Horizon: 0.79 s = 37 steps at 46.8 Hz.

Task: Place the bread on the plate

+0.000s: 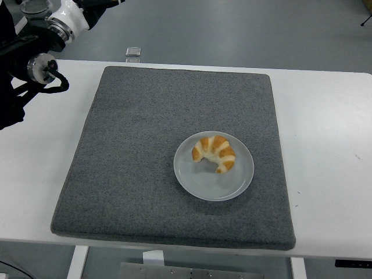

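Bread (214, 153), a crescent-shaped roll with golden-brown and pale stripes, lies on the plate (197, 180); it sits toward the plate's far half, its two ends pointing at the near rim; the near part of the plate is bare. Plate is round and pale grey-white; it rests flat on the grey mat (133, 163), a little right of the mat's middle and nearer its near edge than its far one. Mat is square, felt-like, and covers most of the white desk (331, 168); bare strips of desk show to the left and right of the mat and along its near edge. Beyond the mat's far-left corner, a small clear object (133, 52) stands at the desk's far edge; what it is cannot be told; no writing, brand or label can be read anywhere. Left arm (35, 58) is black with a white wrist section and rises off the far-left of the mat, well apart from the plate; the left robot hand is cut off by the top edge, so whether it is released or clenched cannot be told; it touches nothing on the desk.
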Each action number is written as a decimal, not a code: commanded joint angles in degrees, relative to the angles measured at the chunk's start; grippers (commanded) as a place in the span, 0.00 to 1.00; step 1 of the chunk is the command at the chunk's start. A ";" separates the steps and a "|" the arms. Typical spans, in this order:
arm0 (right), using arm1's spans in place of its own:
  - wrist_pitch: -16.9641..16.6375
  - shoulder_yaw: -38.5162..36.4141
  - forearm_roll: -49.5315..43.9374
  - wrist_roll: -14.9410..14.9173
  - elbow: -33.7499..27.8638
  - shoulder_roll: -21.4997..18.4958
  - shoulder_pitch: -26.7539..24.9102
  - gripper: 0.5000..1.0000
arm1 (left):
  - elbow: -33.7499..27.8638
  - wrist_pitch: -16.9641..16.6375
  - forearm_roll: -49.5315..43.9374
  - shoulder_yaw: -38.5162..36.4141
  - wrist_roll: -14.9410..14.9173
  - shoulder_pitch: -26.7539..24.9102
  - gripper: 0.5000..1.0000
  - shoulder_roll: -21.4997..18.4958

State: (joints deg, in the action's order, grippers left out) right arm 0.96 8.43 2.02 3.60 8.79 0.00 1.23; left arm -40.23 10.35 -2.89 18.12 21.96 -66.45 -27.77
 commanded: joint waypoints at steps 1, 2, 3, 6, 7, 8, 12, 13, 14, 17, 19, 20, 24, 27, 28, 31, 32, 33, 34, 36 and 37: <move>0.00 0.00 0.00 0.00 0.00 0.00 0.00 0.86 | 2.78 1.77 -2.29 -0.01 -1.30 0.01 0.98 0.53; 0.00 0.00 0.00 0.00 0.00 0.00 0.00 0.86 | 3.49 2.21 -2.64 -0.01 -1.56 0.01 0.98 0.61; 0.00 0.00 0.00 0.00 0.00 0.00 0.00 0.86 | 4.19 2.56 -2.99 -0.01 -1.74 0.01 0.98 0.62; 0.00 0.00 0.00 0.00 0.00 0.00 0.00 0.86 | 5.77 3.62 -3.78 -0.01 -2.27 0.01 0.98 0.70; 0.00 0.00 0.00 0.00 0.00 0.00 0.00 0.86 | 6.21 3.97 -4.14 -0.01 -2.44 0.01 0.98 0.62; 0.00 0.00 0.00 0.00 0.00 0.00 0.00 0.86 | 6.57 4.32 -4.40 0.07 -2.62 0.01 0.98 0.62; 0.00 0.00 0.00 0.00 0.00 0.00 0.00 0.86 | 8.15 5.46 -5.98 0.08 -3.23 0.01 0.98 0.62; 0.00 0.00 0.00 0.00 0.00 0.00 0.00 0.86 | 8.59 5.73 -6.59 0.08 -3.41 0.01 0.98 0.62; 0.00 0.00 0.00 0.00 0.00 0.00 0.00 0.86 | 9.03 5.99 -7.12 0.08 -3.59 -0.08 0.98 0.62; 0.00 0.00 0.00 0.00 0.00 0.00 0.00 0.86 | 10.00 6.96 -8.88 0.08 -3.76 0.01 0.98 0.62; 0.00 0.00 0.00 0.00 0.00 0.00 0.00 0.86 | 10.08 7.31 -9.41 0.08 -3.76 0.09 0.98 0.53; 0.00 0.00 0.00 0.00 0.00 0.00 0.00 0.86 | 10.00 7.49 -9.50 0.08 -3.76 0.18 0.98 0.53; 0.00 0.00 0.00 0.00 0.00 0.00 0.00 0.86 | 10.00 7.66 -9.50 0.08 -3.76 0.53 0.98 0.53; 0.00 0.00 0.00 0.00 0.00 0.00 0.00 0.86 | 10.00 8.02 -9.50 0.08 -3.76 0.71 0.98 0.53; 0.00 0.00 0.00 0.00 0.00 0.00 0.00 0.86 | 10.00 8.19 -9.50 0.08 -3.76 0.80 0.98 0.53; 0.00 0.00 0.00 0.00 0.00 0.00 0.00 0.86 | 10.00 8.37 -9.50 -0.01 -3.76 0.80 0.98 0.53; 0.00 0.00 0.00 0.00 0.00 0.00 0.00 0.86 | 10.00 8.37 -9.50 -0.01 -3.76 0.80 0.98 0.53; 0.00 0.09 0.00 0.00 0.00 0.00 0.00 0.86 | 10.00 8.37 -9.50 0.07 -3.76 0.80 0.98 0.53; 0.00 0.09 0.00 -0.08 0.00 0.00 0.00 0.86 | 10.00 8.37 -9.50 0.08 -3.76 0.80 0.98 0.53; 0.00 0.09 0.00 0.00 0.00 0.00 0.00 0.86 | 10.00 8.37 -9.50 -0.01 -3.76 0.80 0.98 0.53; 0.00 0.09 0.00 0.00 0.00 0.00 0.00 0.86 | 10.00 8.37 -9.50 -0.01 -3.76 0.80 0.98 0.53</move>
State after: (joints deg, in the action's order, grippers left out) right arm 0.96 8.50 2.03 3.58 8.79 0.00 1.23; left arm -30.22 18.71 -12.39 18.19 18.19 -65.67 -27.25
